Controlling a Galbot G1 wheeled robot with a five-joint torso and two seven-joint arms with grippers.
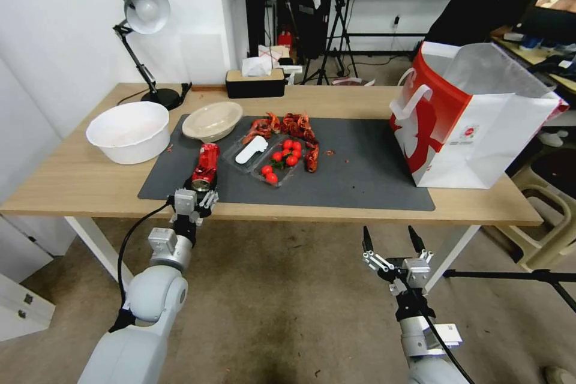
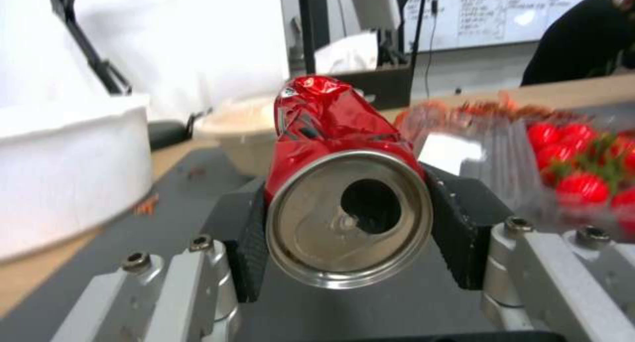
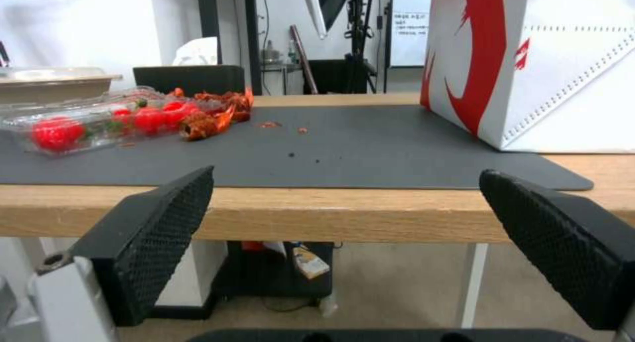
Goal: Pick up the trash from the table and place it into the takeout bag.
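Observation:
A crushed red can [image 1: 206, 167] is held just above the mat's near left corner on the table [image 1: 360, 102]. My left gripper [image 1: 201, 192] reaches over the table's front edge and is shut on the can's near end. In the left wrist view the can [image 2: 337, 133] sits between both black pads [image 2: 255, 247], its open top facing the camera. A beige shallow bowl [image 1: 212, 120] rests just behind the can. The red and white takeout bag [image 1: 474, 126] stands open at the table's right end. Below the front edge, my right gripper [image 1: 391, 239] hangs open and holds nothing; its view faces the bag [image 3: 529, 59].
A clear tray of cherry tomatoes [image 1: 276, 162] and red crayfish shells [image 1: 294, 129] lie mid-mat [image 1: 360, 168]. A large white bowl [image 1: 128, 131] stands at the left, with a desk lamp [image 1: 144, 12] and a tissue box [image 1: 255, 81] at the back. Chairs stand beyond the right end.

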